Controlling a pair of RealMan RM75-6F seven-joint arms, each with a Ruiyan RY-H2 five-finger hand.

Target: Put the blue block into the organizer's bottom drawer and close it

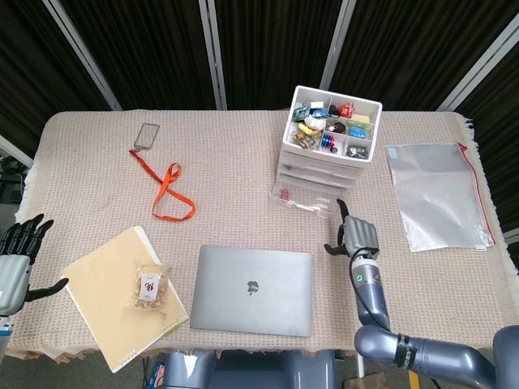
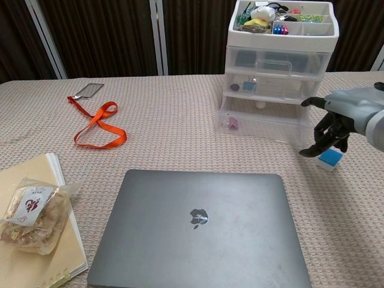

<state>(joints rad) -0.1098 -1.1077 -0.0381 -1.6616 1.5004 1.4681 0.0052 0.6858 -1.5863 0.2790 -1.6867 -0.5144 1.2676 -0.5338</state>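
Observation:
The small blue block (image 2: 329, 159) lies on the table mat, right of the organizer's front. My right hand (image 2: 337, 117) hangs just above and behind it with its fingers (image 2: 322, 141) curled down and apart, holding nothing. The head view shows the same right hand (image 1: 358, 237), which covers the block there. The white organizer (image 1: 328, 134) stands at the back with its clear bottom drawer (image 2: 258, 123) pulled out toward me, also the bottom drawer (image 1: 304, 199). My left hand (image 1: 16, 261) stays spread off the table's near left edge.
A closed grey laptop (image 2: 198, 222) fills the near middle. A tan notebook (image 1: 109, 296) with a snack bag (image 1: 150, 288) lies near left. An orange lanyard (image 1: 169, 194) and a clear badge holder sit far left. A clear zip pouch (image 1: 438, 194) lies right of the organizer.

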